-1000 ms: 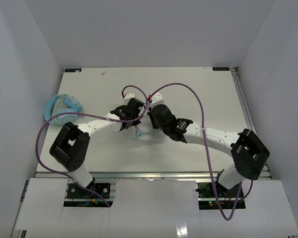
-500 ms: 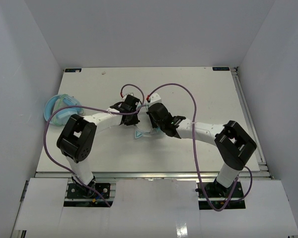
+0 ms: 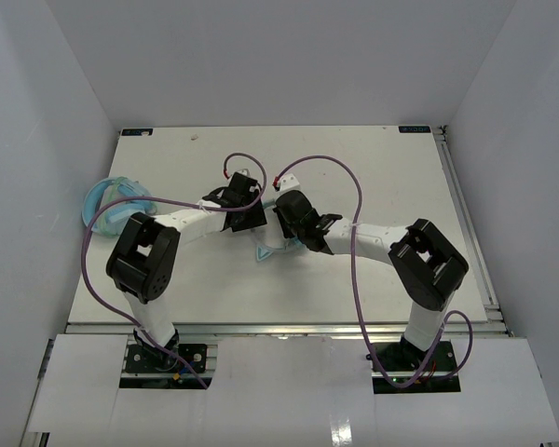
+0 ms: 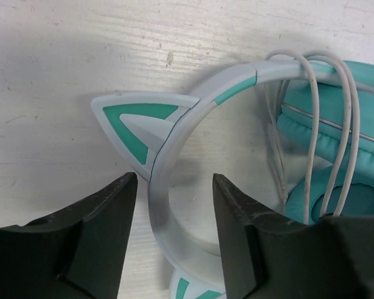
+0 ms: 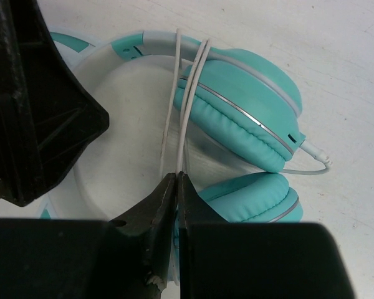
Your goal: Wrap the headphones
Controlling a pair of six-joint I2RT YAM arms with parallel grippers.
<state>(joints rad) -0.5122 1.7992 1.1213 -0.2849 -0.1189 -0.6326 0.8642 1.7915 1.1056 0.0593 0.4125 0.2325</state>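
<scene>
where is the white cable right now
In the right wrist view the white cable loops over the headband beside the upper ear cup, its strands running down into the shut right gripper.

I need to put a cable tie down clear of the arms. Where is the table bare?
Bare table: the far strip beyond the headphones, the far-right corner, and the near-middle strip in front of them. Crowded: the centre, where the left gripper straddles the headband and the right gripper pinches the cable; also the left edge, by the light-blue headphones.
</scene>
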